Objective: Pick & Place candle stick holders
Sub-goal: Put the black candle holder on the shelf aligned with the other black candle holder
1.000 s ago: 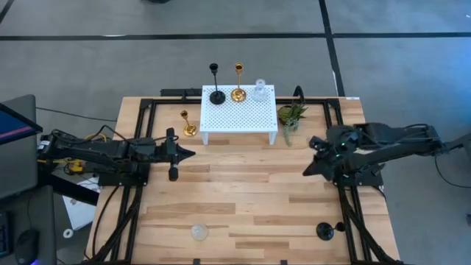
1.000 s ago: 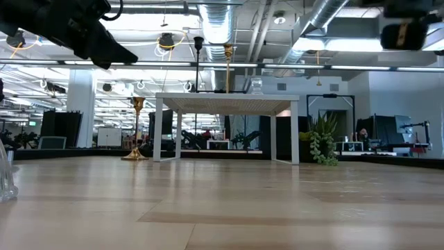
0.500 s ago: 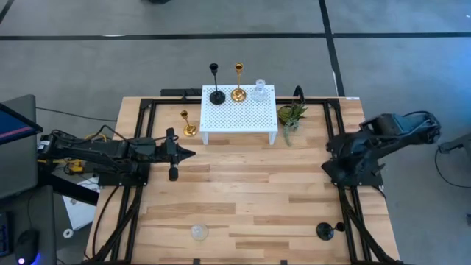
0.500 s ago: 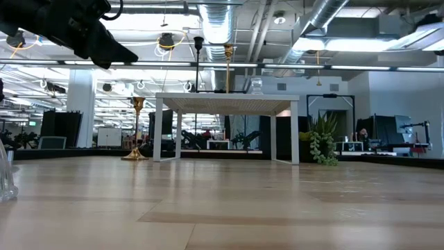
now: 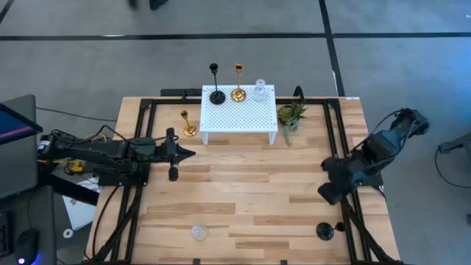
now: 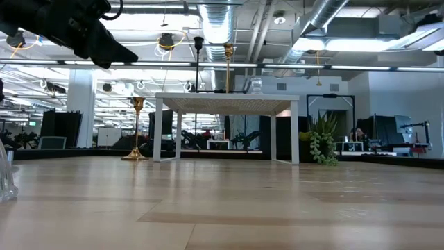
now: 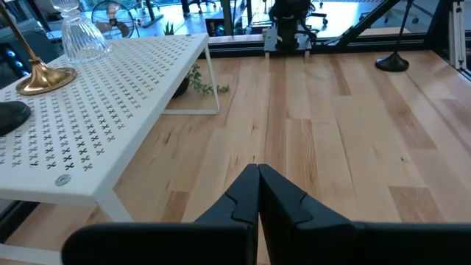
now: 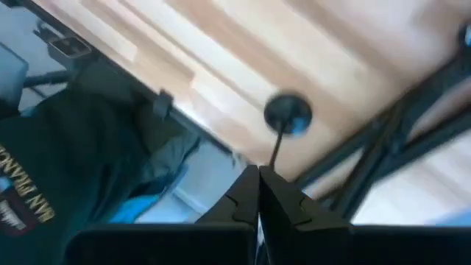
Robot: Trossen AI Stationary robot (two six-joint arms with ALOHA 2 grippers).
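Observation:
A black holder (image 5: 217,94), a gold holder (image 5: 238,93) and a clear glass holder (image 5: 259,92) stand on their bases on the white perforated stand (image 5: 239,114). A second gold holder (image 5: 188,126) stands on the table left of the stand. A second glass holder (image 5: 199,232) stands near the front edge. A second black holder (image 5: 324,230) stands at the near right; it also shows in the right wrist view (image 8: 287,114). My right gripper (image 5: 326,194) is shut and hovers just beyond that holder, apart from it. My left gripper (image 5: 190,153) is shut and empty at the left.
A small green potted plant (image 5: 291,118) stands right of the white stand. Black frame rails (image 5: 140,147) run along the table's sides. A person in a dark shirt (image 8: 73,169) shows past the near edge in the right wrist view. Bare wood (image 5: 243,191) lies mid-table.
My right gripper has swung from the table's right middle toward the near edge, turning to point at the black holder at the near right. It stays shut. No holder has moved.

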